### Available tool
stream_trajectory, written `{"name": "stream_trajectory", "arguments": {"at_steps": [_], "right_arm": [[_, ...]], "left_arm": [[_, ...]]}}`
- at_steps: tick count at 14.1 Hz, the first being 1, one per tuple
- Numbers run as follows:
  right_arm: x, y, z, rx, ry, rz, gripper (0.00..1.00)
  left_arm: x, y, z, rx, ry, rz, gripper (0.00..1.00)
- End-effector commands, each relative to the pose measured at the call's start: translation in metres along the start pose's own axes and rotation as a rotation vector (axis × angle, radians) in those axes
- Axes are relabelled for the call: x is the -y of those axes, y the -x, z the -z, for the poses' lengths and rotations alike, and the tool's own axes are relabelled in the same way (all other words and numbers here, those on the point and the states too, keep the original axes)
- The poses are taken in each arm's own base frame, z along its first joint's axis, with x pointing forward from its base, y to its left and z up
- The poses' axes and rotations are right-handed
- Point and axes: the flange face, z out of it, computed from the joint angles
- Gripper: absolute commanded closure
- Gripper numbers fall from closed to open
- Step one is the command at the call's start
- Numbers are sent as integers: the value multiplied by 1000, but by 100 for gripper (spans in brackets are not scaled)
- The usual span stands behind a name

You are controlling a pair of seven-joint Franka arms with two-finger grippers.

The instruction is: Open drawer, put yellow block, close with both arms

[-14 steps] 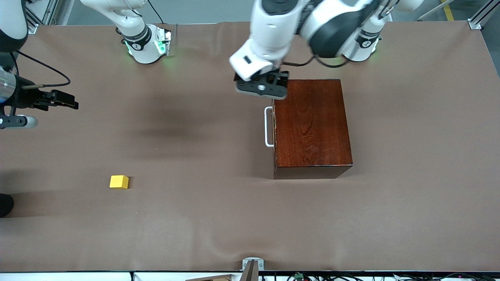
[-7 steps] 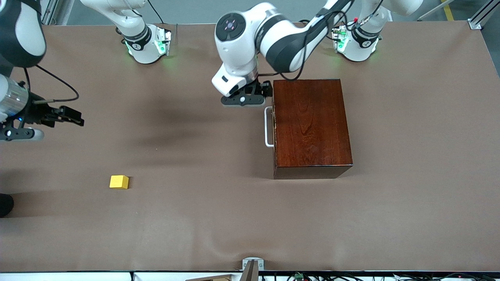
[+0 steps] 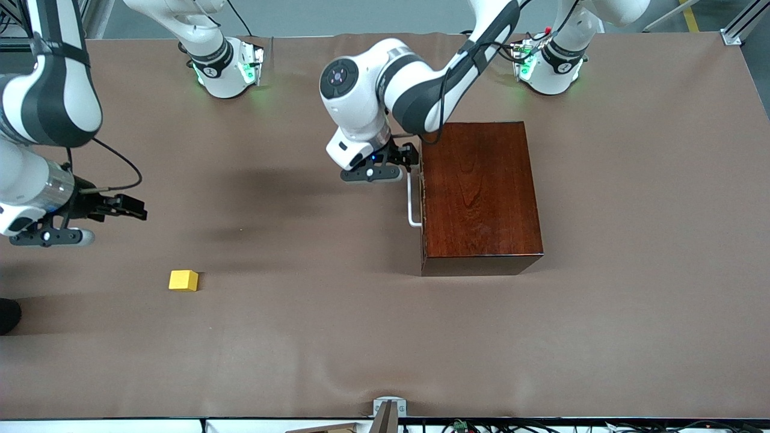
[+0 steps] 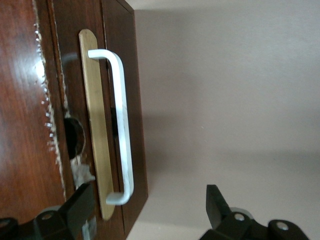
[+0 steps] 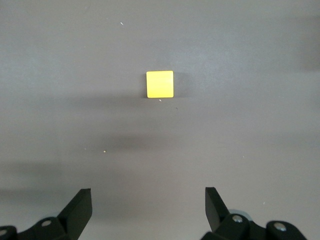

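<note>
The drawer [image 3: 423, 198] of the dark reddish-brown box [image 3: 481, 192] is shut, and its white bar handle [image 3: 412, 198] faces the right arm's end of the table. My left gripper [image 3: 406, 157] hangs open in front of the drawer, at the handle's end toward the robots' bases. In the left wrist view that end of the handle [image 4: 122, 125] sits between the spread fingers [image 4: 75, 210], untouched. The yellow block [image 3: 183, 280] lies alone on the table. My right gripper [image 3: 133, 208] hangs open over bare table, short of the yellow block [image 5: 160, 84].
The brown table cover [image 3: 313, 313] stretches wide around the block and the box. A small metal bracket [image 3: 389, 408] sits at the table's edge nearest the front camera. A dark object [image 3: 9, 314] shows at the right arm's end.
The left gripper has come down from above the box's corner to the handle's end. The right arm has moved over the table toward the yellow block.
</note>
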Motion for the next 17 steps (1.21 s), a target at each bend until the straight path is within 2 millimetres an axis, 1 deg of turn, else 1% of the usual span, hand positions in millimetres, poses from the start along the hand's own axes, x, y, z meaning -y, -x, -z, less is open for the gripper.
{"name": "stream_trajectory", "arguments": {"at_steps": [1, 4, 5, 9, 12, 13, 15, 16, 17], "right_arm": [[0, -5, -10, 1, -2, -12, 0], [-4, -11, -28, 10, -2, -21, 0], [-2, -14, -34, 4, -1, -17, 0], [-8, -28, -63, -20, 3, -27, 0], [-10, -41, -96, -35, 8, -28, 0], [-9, -44, -103, -34, 9, -27, 0], [-4, -49, -120, -38, 10, -52, 0], [5, -53, -128, -47, 16, -79, 0], [11, -58, -142, -65, 26, -84, 0]], "left_arm": [[-4, -8, -10, -39, -28, 20, 0], [-11, -11, -23, -48, -18, 46, 0], [-13, -12, -29, -48, -19, 54, 0], [-15, -14, -49, -49, -43, 94, 0], [-14, -16, -51, -63, -58, 92, 0], [-16, -16, -58, -71, -74, 85, 0], [-18, -16, -69, -72, -92, 79, 0], [-21, -16, -69, -78, -80, 77, 0], [-23, -17, -70, -88, -62, 76, 0]]}}
